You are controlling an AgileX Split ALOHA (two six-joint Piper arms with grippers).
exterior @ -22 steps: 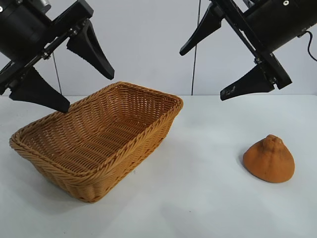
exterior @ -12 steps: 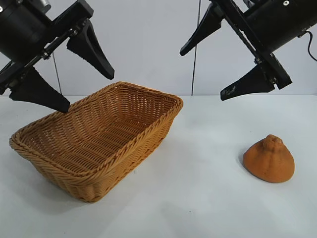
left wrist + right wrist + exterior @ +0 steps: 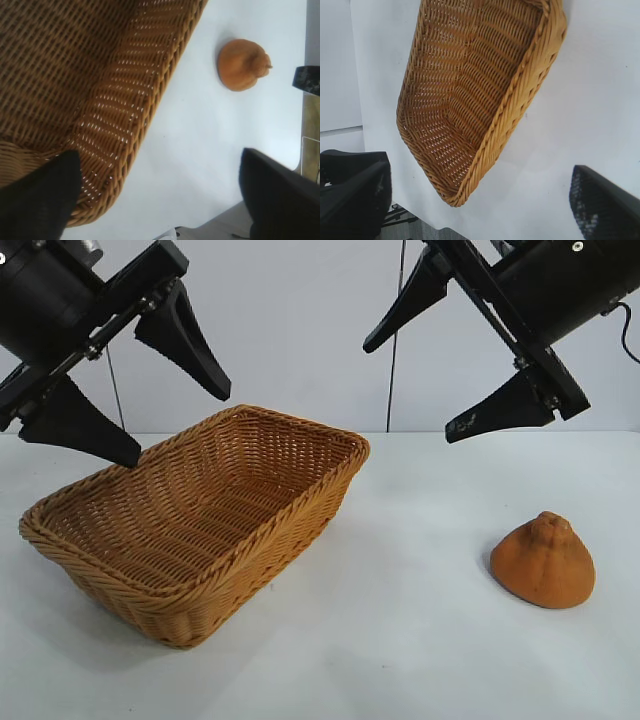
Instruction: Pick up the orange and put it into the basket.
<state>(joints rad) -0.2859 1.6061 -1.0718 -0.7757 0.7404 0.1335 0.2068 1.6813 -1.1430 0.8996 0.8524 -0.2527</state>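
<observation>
Both arms hang high over the white table (image 3: 400, 640), each tilted steeply down and inward toward the middle of the scene. The left gripper (image 3: 180, 430) sits in the upper left of the exterior view, its two black fingers (image 3: 185, 340) spread wide apart, with nothing between them; the lower finger's tip hangs just over the far left rim of the basket (image 3: 200, 515). The right gripper (image 3: 405, 390) fills the upper right, angled down toward the left, its fingers also wide apart and holding nothing.

The basket rests on the table in the left half of the frame, turned at an angle so one corner points toward the camera, and nothing lies inside it. The orange (image 3: 543, 560) sits on the table at the lower right, broad base down, knob up, well apart from the basket and well below the right gripper. No finger touches it.

In the left wrist view the orange (image 3: 242, 65) shows beyond the basket's rim (image 3: 150, 115).
</observation>
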